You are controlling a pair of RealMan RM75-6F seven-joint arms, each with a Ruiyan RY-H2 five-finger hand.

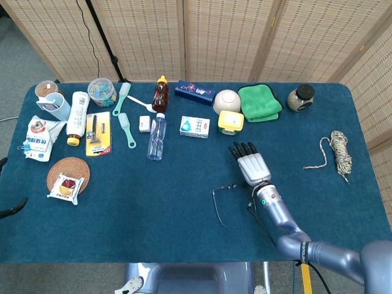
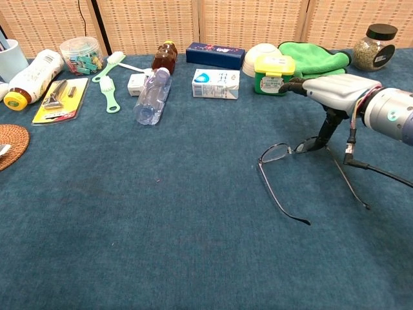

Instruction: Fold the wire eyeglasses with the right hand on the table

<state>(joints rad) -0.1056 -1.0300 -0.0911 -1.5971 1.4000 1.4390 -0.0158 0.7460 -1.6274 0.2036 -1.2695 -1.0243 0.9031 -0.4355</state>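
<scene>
Your right hand (image 2: 335, 90) hangs over the right part of the eyeglasses (image 2: 290, 150), which lie on the counter (image 1: 153, 202) near its front middle. Behind them you have a yellow tub (image 1: 231, 122) and a bowl (image 1: 226, 100), with a cloth (image 1: 260, 101) and jar (image 1: 301, 97) further right. A rope (image 1: 339, 150) lies well right. A bottle (image 1: 157, 136) lies left of a small carton (image 1: 195, 127).

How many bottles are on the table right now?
3, all at the back left: a white bottle lying at the left end, an amber bottle lying near the back edge, and a clear bottle lying just in front of it. None appears hidden.
</scene>
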